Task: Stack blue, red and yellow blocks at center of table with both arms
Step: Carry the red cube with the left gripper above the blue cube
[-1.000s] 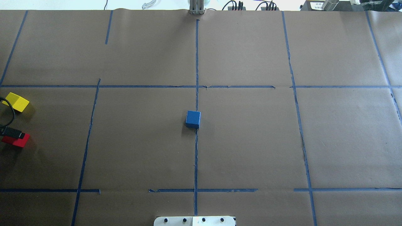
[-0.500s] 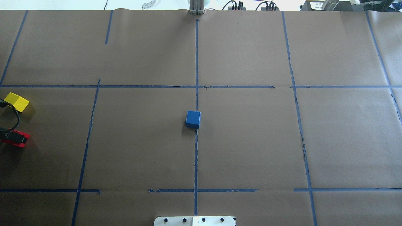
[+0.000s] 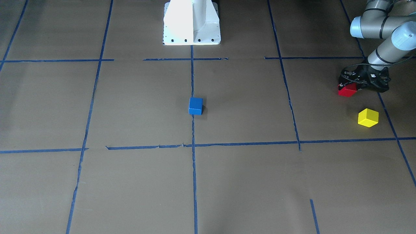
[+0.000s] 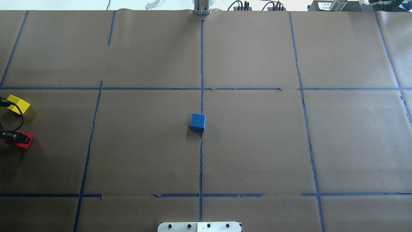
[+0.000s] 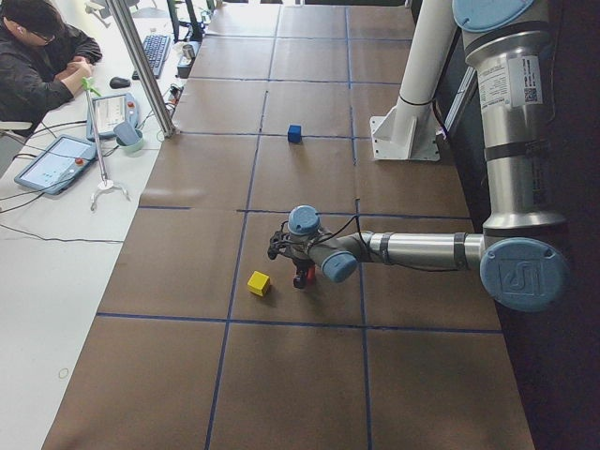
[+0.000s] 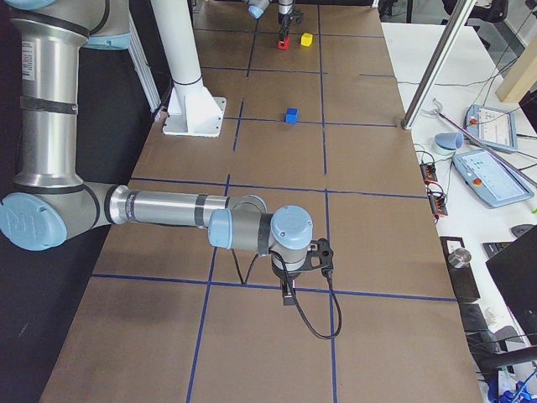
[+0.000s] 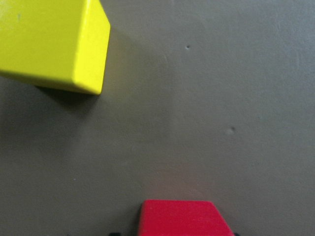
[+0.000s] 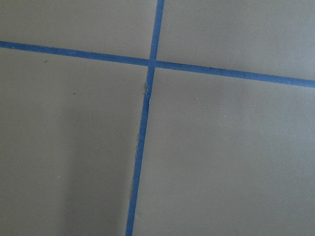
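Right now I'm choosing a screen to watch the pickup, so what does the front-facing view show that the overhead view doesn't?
Front-facing only: the left arm with its grey links, and the whole left gripper on the red block. Overhead only: cables beyond the table; of that gripper, just a black tip at the frame's left edge. Both: the blue block on the centre tape line, yellow block, red block, pedestal.

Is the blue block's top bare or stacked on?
Bare. The blue block stands alone at centre; the red block and yellow block lie far off.
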Robot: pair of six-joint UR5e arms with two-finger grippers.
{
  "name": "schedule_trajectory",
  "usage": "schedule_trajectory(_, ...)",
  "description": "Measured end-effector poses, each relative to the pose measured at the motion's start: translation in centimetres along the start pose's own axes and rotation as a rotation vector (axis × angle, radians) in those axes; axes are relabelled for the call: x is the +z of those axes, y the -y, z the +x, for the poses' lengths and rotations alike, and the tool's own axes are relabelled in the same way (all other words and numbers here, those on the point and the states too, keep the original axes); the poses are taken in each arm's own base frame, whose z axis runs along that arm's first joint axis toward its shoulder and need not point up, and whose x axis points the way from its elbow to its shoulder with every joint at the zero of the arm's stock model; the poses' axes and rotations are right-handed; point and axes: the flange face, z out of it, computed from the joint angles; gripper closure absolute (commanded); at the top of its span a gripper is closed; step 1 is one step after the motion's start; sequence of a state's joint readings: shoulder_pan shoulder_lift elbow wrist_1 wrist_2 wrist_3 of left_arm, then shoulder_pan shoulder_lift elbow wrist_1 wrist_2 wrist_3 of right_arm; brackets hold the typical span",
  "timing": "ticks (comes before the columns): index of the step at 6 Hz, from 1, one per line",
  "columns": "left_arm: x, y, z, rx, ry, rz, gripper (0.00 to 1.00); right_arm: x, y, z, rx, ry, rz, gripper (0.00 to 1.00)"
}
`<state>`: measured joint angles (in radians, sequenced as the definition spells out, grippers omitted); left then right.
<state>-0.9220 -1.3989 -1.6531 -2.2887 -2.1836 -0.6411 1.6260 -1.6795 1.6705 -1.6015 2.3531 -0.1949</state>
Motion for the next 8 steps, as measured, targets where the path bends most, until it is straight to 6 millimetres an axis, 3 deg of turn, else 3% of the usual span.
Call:
schedule_trajectory(1, -0.8, 1.7, 2.1, -0.035, -0.023, 0.029, 0.97, 0.1, -0.1, 0.0, 0.002, 0.0, -0.001, 0.0)
schedule_trajectory(2, -1.8, 4.7, 5.1, -0.082, -0.052, 0.06, 0.97, 0.1, -0.2, 0.1, 0.004, 0.001, -0.003, 0.0)
schedule_trajectory(4, -3.5, 12.4, 14.3, -0.133, -0.083, 0.073, 0.96, 0.1, -0.3, 0.0, 0.003, 0.001, -0.002, 0.0)
schedule_trajectory(5, -4.2, 15.9, 20.6, -0.147, -0.07, 0.073, 0.97, 0.1, -0.3, 0.0, 0.002, 0.001, -0.001, 0.0)
schedule_trajectory(6, -4.3, 18.2, 28.5, -0.166, -0.031, 0.058, 0.96, 0.0, -0.3, 0.0, 0.002, 0.0, 0.0, 0.0)
schedule_trajectory(7, -4.8, 19.2, 38.1, -0.195, 0.005, 0.033, 0.96, 0.0, -0.2, -0.1, 0.0, 0.0, 0.001, 0.0)
schedule_trajectory(8, -5.7, 18.8, 46.9, -0.222, 0.01, 0.027, 0.96, -0.1, -0.2, -0.1, -0.001, -0.001, 0.003, 0.0)
